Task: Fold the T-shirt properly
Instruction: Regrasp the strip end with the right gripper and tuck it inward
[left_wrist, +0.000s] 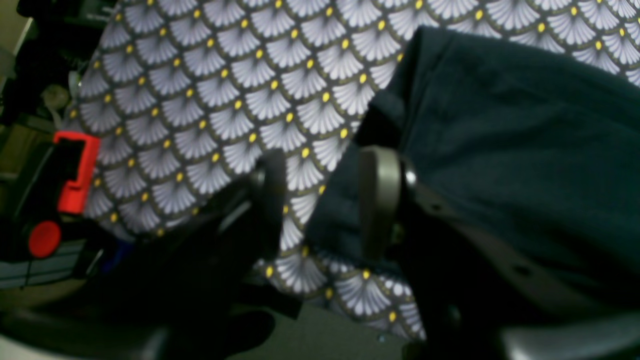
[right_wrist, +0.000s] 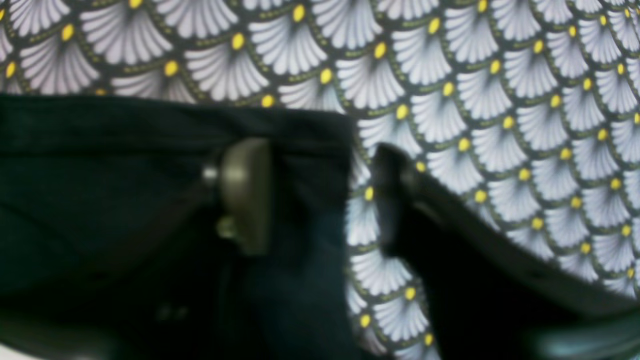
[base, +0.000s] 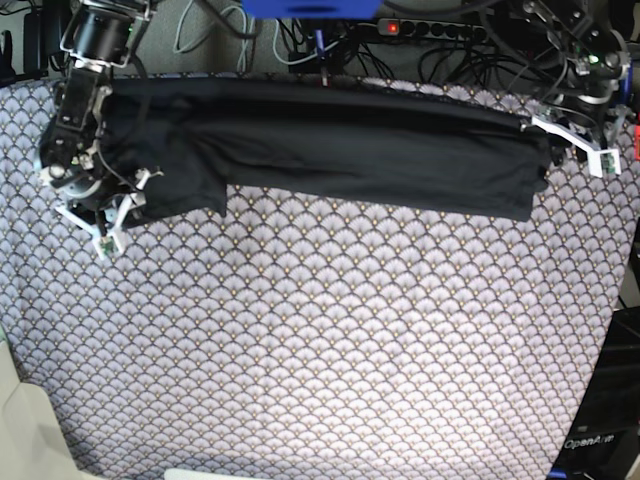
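Observation:
The black T-shirt (base: 330, 150) lies as a long folded strip across the far side of the table, with a sleeve part hanging lower at its left end. My left gripper (left_wrist: 325, 200) is open at the strip's right end (base: 560, 140). The shirt's edge (left_wrist: 500, 125) lies well below its fingers. My right gripper (right_wrist: 320, 197) is open at the strip's left end (base: 110, 205). One finger (right_wrist: 247, 195) rests over the dark cloth (right_wrist: 100, 190) and the other finger (right_wrist: 395, 200) is over the tablecloth, so the shirt's side edge lies in the gap.
The grey scallop-print tablecloth (base: 320, 340) covers the table. A red clamp (left_wrist: 75, 170) sits beyond the table's edge in the left wrist view. Cables and a power strip (base: 400, 25) lie behind the far edge.

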